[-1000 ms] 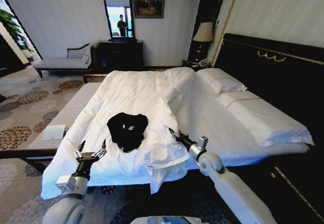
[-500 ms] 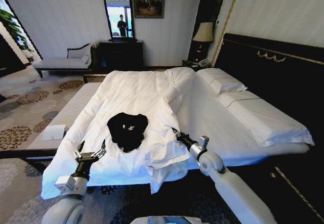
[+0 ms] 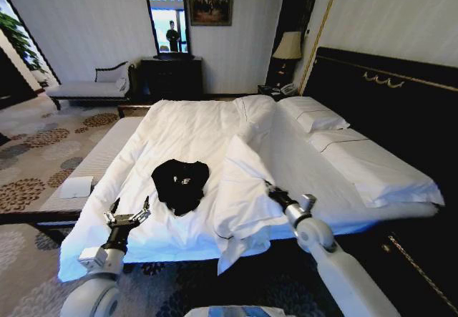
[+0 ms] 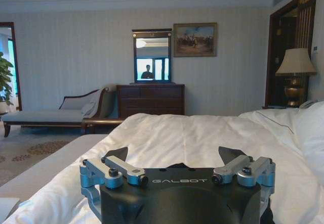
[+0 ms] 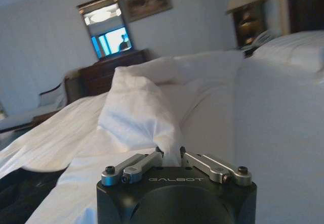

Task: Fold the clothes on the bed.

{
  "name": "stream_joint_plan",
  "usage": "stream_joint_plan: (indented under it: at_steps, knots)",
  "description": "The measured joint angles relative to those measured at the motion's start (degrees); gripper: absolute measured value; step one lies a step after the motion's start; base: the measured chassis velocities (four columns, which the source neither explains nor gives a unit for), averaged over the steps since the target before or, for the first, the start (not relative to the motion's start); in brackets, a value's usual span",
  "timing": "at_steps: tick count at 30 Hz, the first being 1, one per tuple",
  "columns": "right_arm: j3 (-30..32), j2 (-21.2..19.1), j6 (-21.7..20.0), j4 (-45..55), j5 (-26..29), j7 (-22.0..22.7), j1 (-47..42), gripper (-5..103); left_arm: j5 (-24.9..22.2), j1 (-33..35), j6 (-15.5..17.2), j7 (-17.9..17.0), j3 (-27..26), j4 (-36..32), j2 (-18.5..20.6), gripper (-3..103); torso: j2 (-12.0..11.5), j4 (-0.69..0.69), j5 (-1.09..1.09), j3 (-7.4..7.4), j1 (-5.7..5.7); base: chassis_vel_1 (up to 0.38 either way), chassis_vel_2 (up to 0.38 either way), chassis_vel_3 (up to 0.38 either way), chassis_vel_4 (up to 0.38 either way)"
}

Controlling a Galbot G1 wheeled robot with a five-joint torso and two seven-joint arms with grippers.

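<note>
With the crumpled black cotton T-shirt (image 3: 179,182) lying untouched at centre frame, the right gripper (image 3: 270,187) pinches the white duvet fold (image 3: 240,188) clear (left gripper (image 3: 127,212) spread, idle lower left), so flattening the shirt should follow.

Matt black cloth T-shirt (image 3: 179,182) is lying on the bed's (image 3: 179,127) crumpled white cotton duvet (image 3: 240,195); the headboard (image 3: 401,109) is showing dark glossy wood.
</note>
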Motion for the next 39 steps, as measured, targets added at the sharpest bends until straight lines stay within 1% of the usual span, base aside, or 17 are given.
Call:
stream_joint_plan:
  at_steps: [2,3,6,7,8,9,10,11,14,15,19,21,23,27,31,32,39]
  knots:
    - [2.47,0.01,0.38,0.94,-0.76,-0.02,-1.53,1,-0.12,-0.43,0.02,0.0,0.24,0.2,0.16,100,0.0,0.0,0.01,0.0,0.0,0.0,0.0,0.0,0.0]
    - [2.47,0.01,0.38,0.94,-0.76,-0.02,-1.53,1,-0.12,-0.43,0.02,0.0,0.24,0.2,0.16,100,0.0,0.0,0.01,0.0,0.0,0.0,0.0,0.0,0.0]
    - [5.4,-0.04,1.45,1.53,-4.11,-0.37,-3.21,1,-0.26,-1.04,0.11,-0.03,0.58,0.3,0.34,100,0.0,0.0,0.0,0.0,0.0,0.0,0.0,0.0,0.0]
    - [5.4,-0.04,1.45,1.53,-4.11,-0.37,-3.21,1,-0.26,-1.04,0.11,-0.03,0.58,0.3,0.34,100,0.0,0.0,0.0,0.0,0.0,0.0,0.0,0.0,0.0]
    - [7.4,0.15,2.26,1.44,-7.15,-0.85,-4.16,1,-0.35,-1.31,0.16,-0.08,0.72,0.31,0.41,100,0.0,0.0,0.01,0.0,0.0,0.0,0.0,0.0,0.0]
    - [8.08,0.25,2.51,1.26,-8.13,-0.94,-4.42,1,-0.4,-1.36,0.17,-0.09,0.73,0.31,0.42,100,0.0,0.0,0.0,0.0,0.0,0.0,0.0,0.0,0.0]
    - [9.83,0.68,3.18,0.54,-10.71,-1.14,-5.12,1,-0.55,-1.37,0.19,-0.1,0.66,0.31,0.44,100,0.0,0.0,0.01,0.0,0.0,0.0,0.0,0.0,0.0]
    - [9.83,0.68,3.18,0.54,-10.71,-1.14,-5.12,1,-0.55,-1.37,0.19,-0.1,0.66,0.31,0.44,100,0.0,0.0,0.01,0.0,0.0,0.0,0.0,0.0,0.0]
    - [13.87,2.17,4.35,-1.1,-13.73,-1.24,-6.39,1,-0.92,-1.04,0.14,-0.04,0.14,0.36,0.44,100,0.0,0.0,0.01,0.0,0.0,0.0,0.0,0.0,0.0]
    - [13.87,2.17,4.35,-1.1,-13.73,-1.24,-6.39,1,-0.92,-1.04,0.14,-0.04,0.14,0.36,0.44,100,0.0,0.0,0.01,0.0,0.0,0.0,0.0,0.0,0.0]
    - [18.32,4.49,5.71,-3.74,-16.32,-0.8,-6.79,1,-1.07,-0.93,0.08,0.04,-0.04,0.56,0.39,100,0.0,0.0,0.01,0.0,0.0,0.0,0.0,0.0,0.0]
    - [19.42,4.78,6.04,-4.41,-16.76,-0.65,-6.95,1,-1.08,-1.0,0.08,0.04,0.02,0.56,0.39,100,0.0,0.0,0.01,0.0,0.0,0.0,0.0,0.0,0.0]
    - [21.56,4.95,7.06,-6.6,-18.97,0.04,-6.84,1,-1.08,-1.16,0.1,0.03,0.19,0.56,0.4,100,0.0,0.0,0.0,0.0,0.0,0.0,0.0,0.0,0.0]
    - [22.95,5.28,7.86,-9.49,-20.65,1.58,-6.19,1,-1.06,-1.23,0.13,0.01,0.44,0.56,0.41,100,0.0,0.0,0.02,0.0,0.0,0.0,0.0,0.0,0.0]
    - [23.68,5.38,8.1,-10.8,-20.93,2.01,-5.89,1,-1.05,-1.24,0.16,0.0,0.52,0.56,0.41,100,0.0,0.0,0.01,0.0,0.0,0.0,0.0,0.0,0.0]
    - [24.8,5.38,8.52,-12.6,-21.27,2.39,-5.53,1,-0.98,-1.23,0.2,-0.04,0.52,0.46,0.37,100,0.0,0.0,0.01,0.0,0.0,0.0,0.0,0.0,0.0]
    - [26.68,5.24,9.1,-17.09,-22.71,4.44,-4.83,1,-1.16,0.02,0.08,0.08,-0.65,0.15,0.71,100,0.0,0.0,0.01,0.0,0.0,0.0,0.0,0.0,0.0]
